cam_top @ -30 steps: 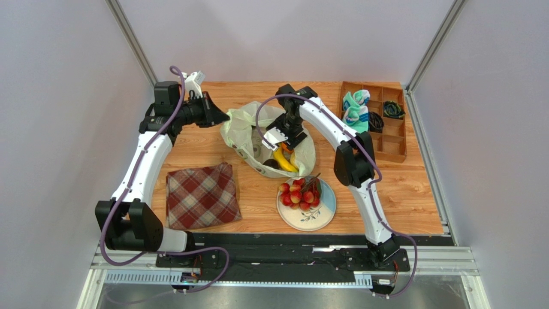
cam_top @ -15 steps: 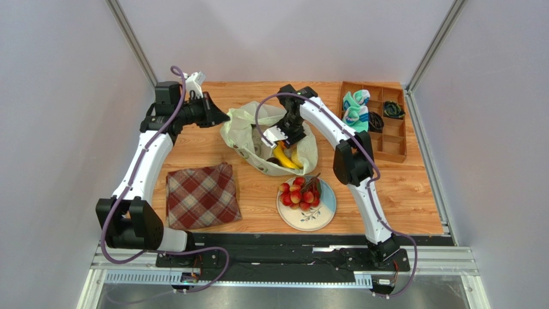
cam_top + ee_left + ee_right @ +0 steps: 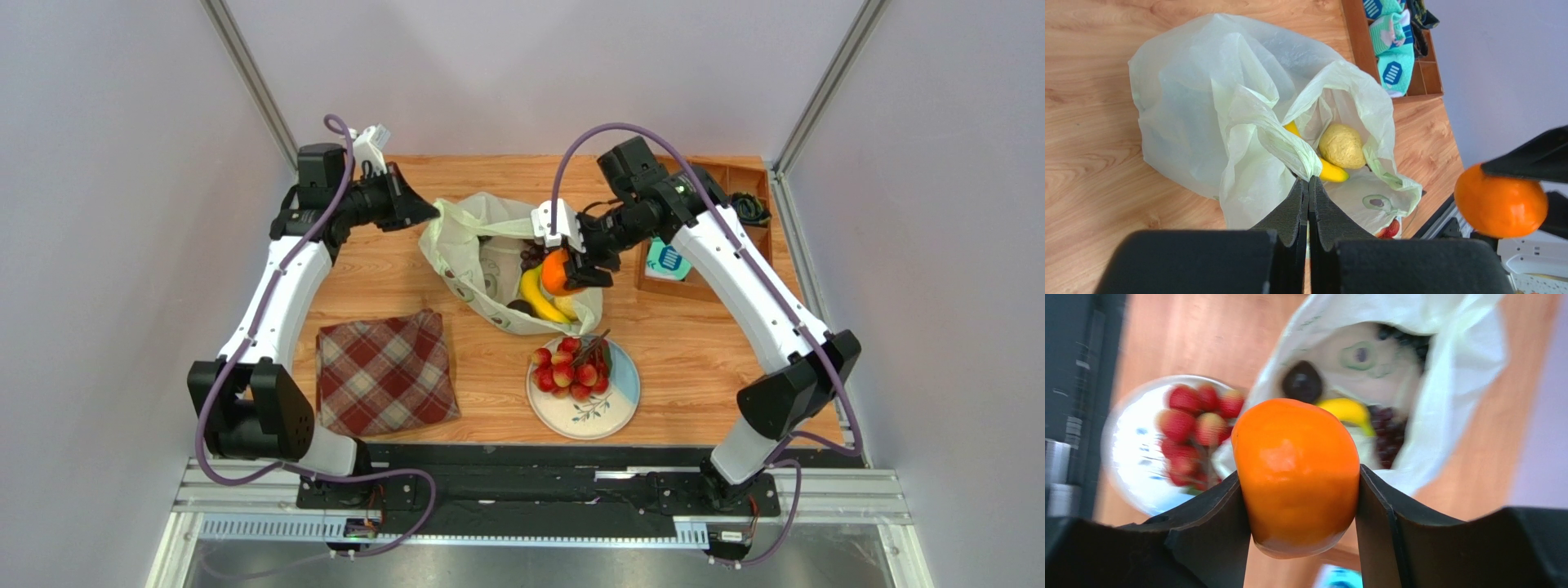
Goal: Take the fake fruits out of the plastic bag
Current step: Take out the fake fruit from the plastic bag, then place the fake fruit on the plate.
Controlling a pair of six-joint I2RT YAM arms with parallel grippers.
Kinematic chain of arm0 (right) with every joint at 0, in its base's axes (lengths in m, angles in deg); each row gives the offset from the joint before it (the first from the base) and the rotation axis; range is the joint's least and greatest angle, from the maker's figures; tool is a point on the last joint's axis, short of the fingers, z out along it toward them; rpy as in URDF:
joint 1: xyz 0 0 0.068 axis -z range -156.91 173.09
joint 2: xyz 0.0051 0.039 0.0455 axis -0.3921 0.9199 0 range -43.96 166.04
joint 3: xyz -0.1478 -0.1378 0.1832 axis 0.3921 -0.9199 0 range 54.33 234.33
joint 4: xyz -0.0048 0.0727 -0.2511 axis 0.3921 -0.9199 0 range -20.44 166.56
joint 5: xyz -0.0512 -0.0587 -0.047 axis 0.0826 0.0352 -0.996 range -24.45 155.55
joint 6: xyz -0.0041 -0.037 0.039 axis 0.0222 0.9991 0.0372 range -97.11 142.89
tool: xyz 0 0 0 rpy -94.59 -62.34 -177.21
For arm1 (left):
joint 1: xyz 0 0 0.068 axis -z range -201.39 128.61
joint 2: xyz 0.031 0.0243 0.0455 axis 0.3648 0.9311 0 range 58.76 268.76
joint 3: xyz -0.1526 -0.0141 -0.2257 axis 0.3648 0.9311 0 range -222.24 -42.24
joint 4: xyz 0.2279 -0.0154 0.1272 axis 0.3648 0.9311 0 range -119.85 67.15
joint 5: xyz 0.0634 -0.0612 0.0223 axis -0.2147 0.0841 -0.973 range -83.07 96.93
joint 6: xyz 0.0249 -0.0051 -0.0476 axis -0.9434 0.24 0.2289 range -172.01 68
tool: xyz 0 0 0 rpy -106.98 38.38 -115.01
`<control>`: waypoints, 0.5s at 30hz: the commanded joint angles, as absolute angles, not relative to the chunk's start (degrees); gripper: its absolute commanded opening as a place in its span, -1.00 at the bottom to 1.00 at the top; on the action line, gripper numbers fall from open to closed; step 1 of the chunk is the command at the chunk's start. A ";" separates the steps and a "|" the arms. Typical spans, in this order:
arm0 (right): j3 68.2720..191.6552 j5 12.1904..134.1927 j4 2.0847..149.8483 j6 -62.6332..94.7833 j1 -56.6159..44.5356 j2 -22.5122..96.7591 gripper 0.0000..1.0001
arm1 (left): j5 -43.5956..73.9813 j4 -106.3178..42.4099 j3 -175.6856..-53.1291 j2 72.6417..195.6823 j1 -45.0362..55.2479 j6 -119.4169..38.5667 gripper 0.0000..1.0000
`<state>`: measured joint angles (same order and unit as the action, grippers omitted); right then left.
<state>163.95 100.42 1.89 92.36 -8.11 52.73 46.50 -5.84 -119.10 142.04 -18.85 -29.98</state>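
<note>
Along the near edge of the wooden worktop (image 3: 736,368), a folded red plaid cloth (image 3: 383,374) lies at the left. A round white-and-blue plate (image 3: 604,414) sits right of centre, carrying a red plastic lychee bunch (image 3: 567,368).

Just beyond the plate, near the middle of the worktop, a thin, crinkly, pale cream-green plastic bag (image 3: 1192,92) lies with its mouth gaping toward the plate. Inside it are a yellow plastic banana (image 3: 537,298), a yellowish rough-skinned pear (image 3: 1341,146), a dark plum (image 3: 1301,381) and a dark purple grape bunch (image 3: 1389,425).

Above the right side of the bag's mouth, the right gripper (image 3: 567,267) grasps a shiny orange plastic fruit (image 3: 1296,471). One black finger presses each side of it, and it hangs clear of the bag.

At the bag's far-left side, the left gripper (image 3: 1309,187) has its fingers clenched on a gathered fold of the plastic, holding it up.

Toward the far-right corner stands a brown wooden tray (image 3: 1420,76) with compartments. It holds teal-and-white patterned socks (image 3: 1395,61) and is partly hidden by the right arm.
</note>
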 commanded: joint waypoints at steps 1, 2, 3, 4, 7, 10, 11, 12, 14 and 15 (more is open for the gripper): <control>154.46 107.64 -6.48 73.17 -5.75 51.85 -0.34 | 46.92 -8.58 -122.74 141.64 -18.76 -28.71 -1.00; 152.00 108.61 -7.54 70.73 -3.83 50.71 -0.34 | 47.01 -8.58 -122.66 141.64 -18.76 -28.63 -1.00; 146.23 109.31 -7.81 69.83 -2.85 48.35 -0.34 | 46.92 -8.75 -122.66 141.46 -18.76 -28.63 -1.00; 143.74 109.32 -8.07 69.65 -2.06 47.11 -0.35 | 46.92 -8.84 -122.57 141.46 -18.76 -28.45 -1.00; 134.16 106.52 -9.31 71.57 0.84 42.80 -0.35 | 46.92 -9.02 -122.13 141.11 -18.76 -28.19 -1.00; 126.61 103.35 -10.27 76.31 2.60 39.81 -0.35 | 46.92 -9.11 -121.61 140.76 -18.76 -28.27 -1.00; 125.18 102.82 -10.71 77.28 3.22 39.37 -0.34 | 46.83 -9.11 -121.43 140.76 -18.76 -28.27 -1.00; 123.78 101.86 -11.15 78.43 3.40 39.36 -0.32 | 46.92 -9.11 -121.17 140.50 -18.76 -28.27 -1.00; 121.22 100.89 -11.33 80.54 3.40 41.02 -0.31 | 46.83 -9.11 -120.64 140.32 -18.76 -28.36 -1.00; 121.13 100.62 -11.33 80.98 3.49 41.82 -0.31 | 46.75 -9.20 -120.38 140.06 -18.76 -28.28 -1.00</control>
<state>123.12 102.41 -0.78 77.11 3.30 41.71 46.50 -7.04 -120.61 142.02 -18.85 -28.69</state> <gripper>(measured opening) 0.568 0.008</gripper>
